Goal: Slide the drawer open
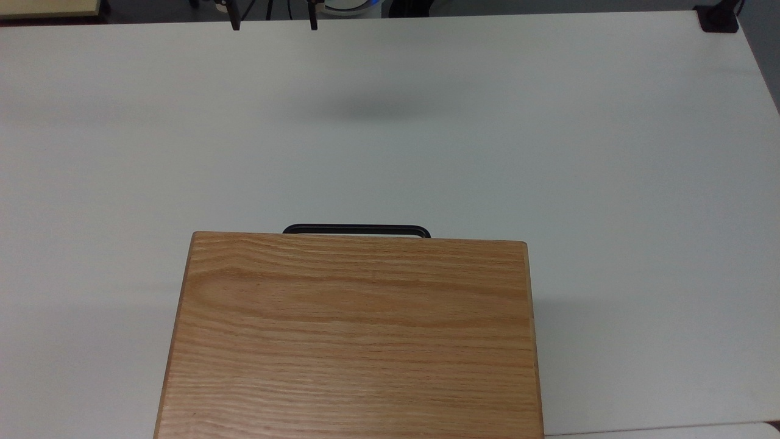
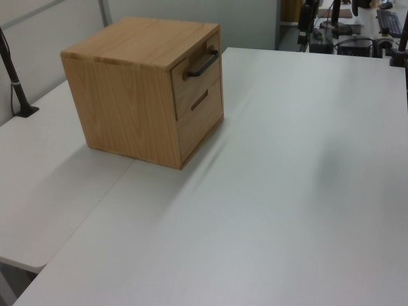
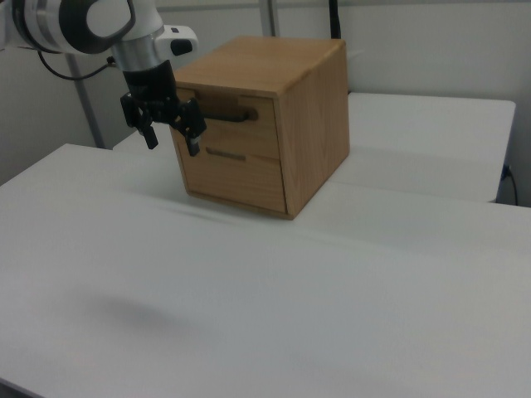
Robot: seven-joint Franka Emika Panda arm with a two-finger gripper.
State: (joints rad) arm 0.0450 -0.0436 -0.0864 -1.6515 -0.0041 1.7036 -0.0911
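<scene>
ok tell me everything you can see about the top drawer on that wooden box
The drawer is the upper of two fronts on a light oak cabinet standing on the white table. Its front panel looks like matching oak and carries a long thin black bar handle set horizontally and standing off the wood. The drawer is shut, its front level with the cabinet face. In the top view the handle pokes out past the cabinet's top edge. Nothing touches it; in the right view the claw hangs open in front of the handle, apart from it.

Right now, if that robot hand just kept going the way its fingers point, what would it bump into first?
The hand points straight down, fingers apart, so it would likely meet the white table first, in front of the drawer. Depth is unclear, but the black handle seems beside it, not under it.
</scene>
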